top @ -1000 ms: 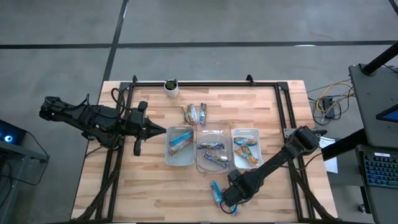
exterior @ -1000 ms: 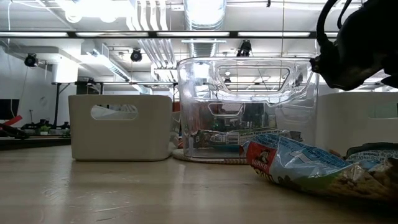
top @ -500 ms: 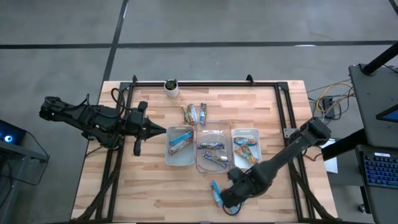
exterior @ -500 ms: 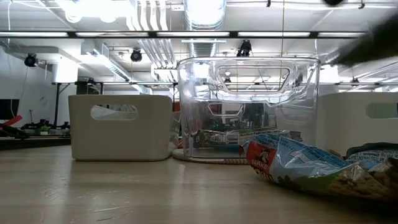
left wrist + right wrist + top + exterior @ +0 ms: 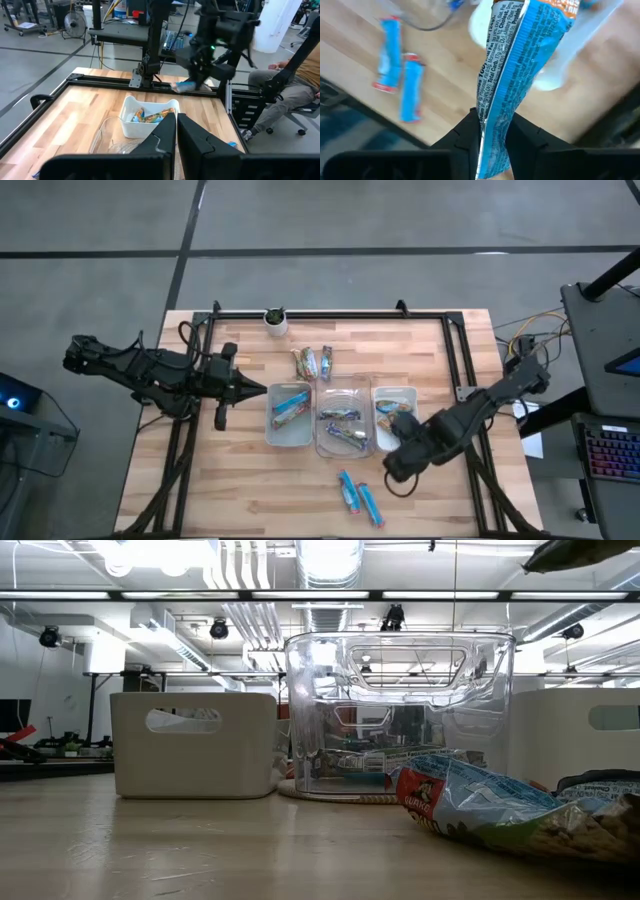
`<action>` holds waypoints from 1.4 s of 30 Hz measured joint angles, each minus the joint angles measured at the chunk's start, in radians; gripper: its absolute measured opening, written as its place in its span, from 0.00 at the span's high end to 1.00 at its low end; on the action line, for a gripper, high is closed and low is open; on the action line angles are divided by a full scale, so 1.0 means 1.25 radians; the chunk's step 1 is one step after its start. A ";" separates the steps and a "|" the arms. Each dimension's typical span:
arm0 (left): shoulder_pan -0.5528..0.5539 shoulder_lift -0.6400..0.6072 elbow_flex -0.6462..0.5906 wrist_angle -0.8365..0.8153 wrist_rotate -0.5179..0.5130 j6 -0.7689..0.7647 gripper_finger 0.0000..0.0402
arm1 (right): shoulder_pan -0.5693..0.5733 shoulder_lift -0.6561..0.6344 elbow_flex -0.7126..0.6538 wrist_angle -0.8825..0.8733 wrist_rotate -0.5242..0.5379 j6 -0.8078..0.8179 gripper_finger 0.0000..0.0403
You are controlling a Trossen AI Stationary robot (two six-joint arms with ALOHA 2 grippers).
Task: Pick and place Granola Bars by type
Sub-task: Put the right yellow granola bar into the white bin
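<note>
My right gripper (image 5: 403,430) is above the right white tray (image 5: 412,394) and is shut on a granola bar in a blue wrapper with an orange end (image 5: 520,55). Two blue bars (image 5: 348,488) (image 5: 368,506) lie flat on the table near the front edge. Three more bars (image 5: 312,362) lie side by side at the far middle. The left white tray (image 5: 272,430), the clear middle tray (image 5: 343,395) and the right tray each hold bars. My left gripper (image 5: 262,390) is shut and empty, just left of the left tray. My right gripper pinches the bar's wrapper near one end (image 5: 492,125) between its two fingers (image 5: 465,132). The bar runs on forward past the fingertips, along them, with its wrapper twisted. It is lifted clear of the table, above the right tray (image 5: 555,75).
A small white pot with a green plant (image 5: 274,320) stands at the far edge. A black frame (image 5: 330,314) runs along the table's far and side edges. In the low view one bar (image 5: 480,810) lies close in front of the trays. A seated person (image 5: 295,95) is beyond the table.
My right gripper has risen from the bars near the front edge and gone toward the far right, to above the right tray, carrying one bar lifted clear. The two blue bars have stayed on the table. My left arm has kept still.
</note>
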 joint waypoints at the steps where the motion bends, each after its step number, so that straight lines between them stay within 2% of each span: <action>1: 0.000 0.000 0.000 0.000 0.000 0.000 1.00 | -0.007 -0.007 0.000 -0.017 0.000 -0.035 0.82; 6: 0.000 0.000 0.000 0.000 0.000 0.000 1.00 | -0.049 -0.028 0.000 -0.062 0.007 -0.212 0.82; 13: 0.000 0.000 0.000 0.000 0.000 -0.001 1.00 | -0.094 -0.036 0.000 -0.076 0.080 -0.449 0.82; 17: 0.000 0.000 0.000 0.000 0.000 -0.001 1.00 | -0.114 -0.034 0.000 -0.079 0.089 -0.558 0.82; 22: 0.000 0.000 0.000 0.000 0.000 -0.001 1.00 | -0.129 -0.040 0.000 -0.087 0.099 -0.621 0.84; 31: 0.000 0.000 0.000 0.000 0.000 -0.001 1.00 | -0.135 -0.127 0.010 -0.088 0.021 -0.730 0.82; 35: 0.000 0.000 0.000 -0.001 0.000 0.000 1.00 | -0.144 -0.172 0.010 -0.099 0.014 -0.784 0.82; 42: 0.000 0.000 0.000 -0.001 0.000 0.003 1.00 | -0.198 -0.211 0.010 -0.097 0.011 -0.895 0.85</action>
